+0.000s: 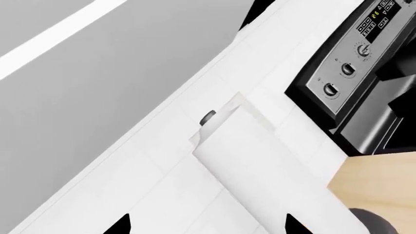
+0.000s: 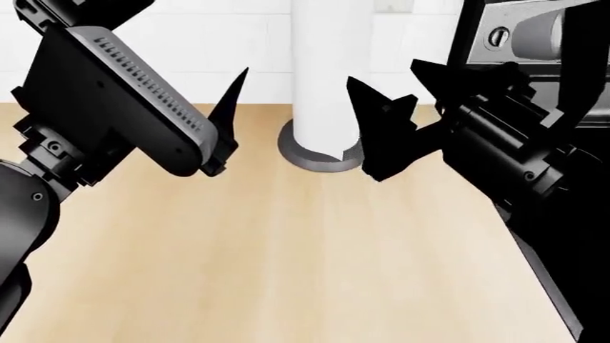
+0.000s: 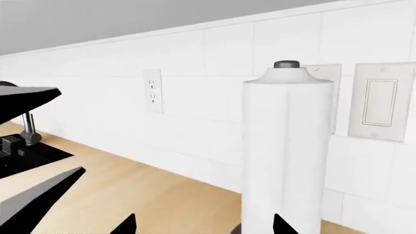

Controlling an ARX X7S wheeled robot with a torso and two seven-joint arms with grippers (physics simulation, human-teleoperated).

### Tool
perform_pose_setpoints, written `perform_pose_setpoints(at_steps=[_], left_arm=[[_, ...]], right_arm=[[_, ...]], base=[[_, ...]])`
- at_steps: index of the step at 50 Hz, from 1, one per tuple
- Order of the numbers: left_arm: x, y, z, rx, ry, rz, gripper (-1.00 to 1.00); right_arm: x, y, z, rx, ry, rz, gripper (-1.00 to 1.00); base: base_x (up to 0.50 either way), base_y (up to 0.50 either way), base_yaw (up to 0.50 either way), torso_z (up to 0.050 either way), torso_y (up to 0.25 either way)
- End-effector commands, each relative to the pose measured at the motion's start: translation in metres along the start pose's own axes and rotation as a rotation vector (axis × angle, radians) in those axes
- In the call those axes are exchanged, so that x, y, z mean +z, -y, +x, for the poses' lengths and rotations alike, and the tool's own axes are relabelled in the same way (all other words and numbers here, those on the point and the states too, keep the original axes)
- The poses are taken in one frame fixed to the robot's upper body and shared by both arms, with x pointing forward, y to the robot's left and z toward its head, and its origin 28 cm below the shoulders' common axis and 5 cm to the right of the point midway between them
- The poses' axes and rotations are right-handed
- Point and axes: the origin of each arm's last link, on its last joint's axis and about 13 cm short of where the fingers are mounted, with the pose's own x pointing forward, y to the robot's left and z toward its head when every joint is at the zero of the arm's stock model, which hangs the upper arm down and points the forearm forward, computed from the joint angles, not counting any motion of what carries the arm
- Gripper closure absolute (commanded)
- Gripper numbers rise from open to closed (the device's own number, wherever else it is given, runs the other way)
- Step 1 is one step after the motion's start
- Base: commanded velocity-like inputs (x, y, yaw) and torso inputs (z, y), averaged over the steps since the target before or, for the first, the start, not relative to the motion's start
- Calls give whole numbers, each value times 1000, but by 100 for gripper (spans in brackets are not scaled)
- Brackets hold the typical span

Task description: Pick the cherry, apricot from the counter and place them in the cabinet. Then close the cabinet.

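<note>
Only text candidate was the stove control panel (image 1: pixel 354 53): its small display (image 1: pixel 377 17) showed yellow-green digits and white icons, too blurred to read. Nothing else carried labels, brands or numbers.

A broad stretch of bare counter (image 2: pixel 286 264) is seen across the lower middle of the head view, where passage is unobstructed. At upper centre, the way is blocked by an upright paper towel roll (image 2: pixel 332 71) on a grey round base (image 2: pixel 303 157), set close to the white tiled wall (image 2: pixel 191 43). The left gripper (image 2: pixel 224 118) and right gripper (image 2: pixel 381 132) are held just beside the roll, one on each side, with their jaws apart. The right edge is bounded by the black stove (image 2: pixel 533 43). In the right wrist view, an outlet (image 3: pixel 153 91) and a switch plate (image 3: pixel 380 102) are mounted on the wall.
</note>
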Motion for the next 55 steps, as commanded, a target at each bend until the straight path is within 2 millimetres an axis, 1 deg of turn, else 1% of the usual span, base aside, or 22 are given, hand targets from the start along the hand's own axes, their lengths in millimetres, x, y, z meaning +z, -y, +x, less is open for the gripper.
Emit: perform_pose_setpoints(at_steps=[1, 17, 30, 45, 55], left_arm=[[0, 0, 1, -4, 1, 1, -100], [-3, 2, 1, -7, 0, -1, -100], [-1, 0, 0, -2, 4, 1, -100], [0, 1, -1, -3, 4, 1, -100], [2, 1, 0, -6, 3, 2, -100]], right_arm=[[-1, 3, -3, -9, -1, 2, -100], [1, 1, 1, 2, 6, -3, -100], [2, -2, 0, 12, 12, -2, -100], [1, 0, 1, 11, 11, 1, -100], [3, -1, 1, 8, 10, 4, -100]], base=[[1, -141, 0, 0, 0], [2, -201, 0, 0, 0], [-17, -162, 0, 0, 0], [-88, -160, 0, 0, 0], [-12, -242, 0, 0, 0]])
